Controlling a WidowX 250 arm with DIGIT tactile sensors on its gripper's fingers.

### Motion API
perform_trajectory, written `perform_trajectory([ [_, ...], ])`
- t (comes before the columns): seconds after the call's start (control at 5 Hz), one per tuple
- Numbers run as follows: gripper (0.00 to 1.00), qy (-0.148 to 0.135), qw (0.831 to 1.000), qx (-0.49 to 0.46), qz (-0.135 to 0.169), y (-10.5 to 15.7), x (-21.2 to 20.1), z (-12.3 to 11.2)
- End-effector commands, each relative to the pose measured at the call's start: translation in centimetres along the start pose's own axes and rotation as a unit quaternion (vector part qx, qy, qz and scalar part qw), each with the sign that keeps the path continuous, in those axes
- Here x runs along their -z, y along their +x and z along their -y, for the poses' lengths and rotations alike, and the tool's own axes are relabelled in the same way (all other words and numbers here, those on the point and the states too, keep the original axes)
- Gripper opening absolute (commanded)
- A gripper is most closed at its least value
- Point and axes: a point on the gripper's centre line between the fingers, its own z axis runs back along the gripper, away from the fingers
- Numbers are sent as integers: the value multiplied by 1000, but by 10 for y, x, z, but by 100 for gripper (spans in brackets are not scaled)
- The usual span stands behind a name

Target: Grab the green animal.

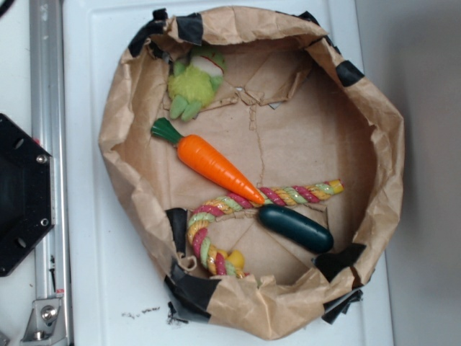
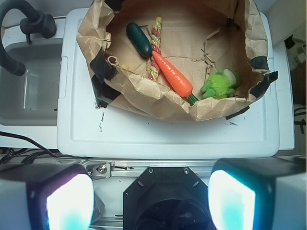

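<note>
1. Green animal (image 1: 193, 81): fuzzy lime-green plush, white-and-pink patch on top, darker green padded feet pointing down-frame in the exterior view. Lies inside the paper basket (image 1: 389, 144), tucked against the upper-left wall. Nothing grips it.
2. Wrist view: the same toy (image 2: 219, 84) sits at the right of the basket floor, near the front wall, just beside the leafy end of the carrot.
3. Carrot (image 1: 215, 163): orange, green top, lying diagonally. Green top is near the plush feet but apart from them; the tip reaches the rope.
4. Rope toy (image 1: 238, 209): braided pink, yellow and green, one straight length and a loop at the lower left wall. The carrot tip overlaps it.
5. Cucumber-like toy (image 1: 296, 228): smooth, dark green, oblong, lying just below the straight length of rope.
6. Basket: crumpled brown paper, patched with black tape around the rim, standing on a white surface (image 1: 108, 288).
7. Gripper (image 2: 151, 199): well back from the basket, outside its rim. Two pale finger pads (image 2: 69, 203) stand wide apart at the bottom of the wrist view; nothing between them.
8. Exterior view: gripper not seen; black base plate (image 1: 21, 194) and metal rail (image 1: 47, 108) at left.
</note>
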Motion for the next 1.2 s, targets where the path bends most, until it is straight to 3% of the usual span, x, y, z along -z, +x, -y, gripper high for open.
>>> perform_trajectory([
  [0.0, 100, 0, 1000, 0, 0, 0, 0, 0],
  [0.2, 100, 20, 993, -117, 26, 41, 25, -10],
  [0.4, 100, 28, 979, -198, 23, 72, 57, -29],
  [0.6, 100, 79, 962, -262, 22, 88, 98, -46],
  [0.8, 100, 95, 959, -265, -16, 90, 131, -72],
  [1.0, 100, 95, 959, -265, -16, 90, 131, -72],
])
